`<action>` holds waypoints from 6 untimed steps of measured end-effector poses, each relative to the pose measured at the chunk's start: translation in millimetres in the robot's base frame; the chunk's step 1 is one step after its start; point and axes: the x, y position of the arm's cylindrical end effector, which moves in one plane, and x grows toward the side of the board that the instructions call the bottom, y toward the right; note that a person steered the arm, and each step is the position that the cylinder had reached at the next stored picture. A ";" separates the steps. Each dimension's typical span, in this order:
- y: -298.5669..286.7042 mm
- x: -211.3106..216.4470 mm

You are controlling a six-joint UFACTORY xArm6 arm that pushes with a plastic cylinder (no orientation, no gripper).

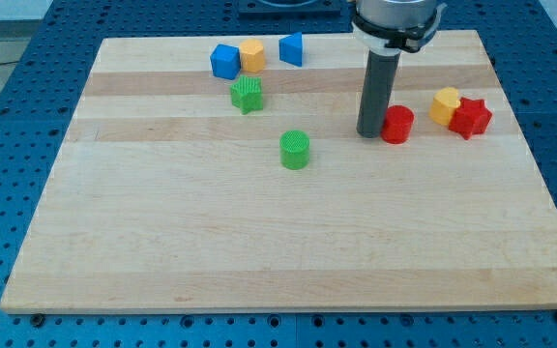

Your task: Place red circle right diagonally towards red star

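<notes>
The red circle [397,125], a short red cylinder, stands on the wooden board [259,242] at the view's right. My tip [370,132] rests on the board just left of the red circle, touching or almost touching its side. The red star [471,118] lies further right, slightly higher in the view, with a gap between it and the circle. A yellow block [444,104] leans against the star's upper left side.
A green cylinder [295,150] stands near the board's middle. A green star [247,95] lies above and left of it. A blue block [224,61], a yellow block [252,55] and a blue wedge-like block [291,48] sit near the top edge.
</notes>
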 end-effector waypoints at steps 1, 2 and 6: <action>-7.6 -18.1; 8.6 -19.3; 51.7 17.1</action>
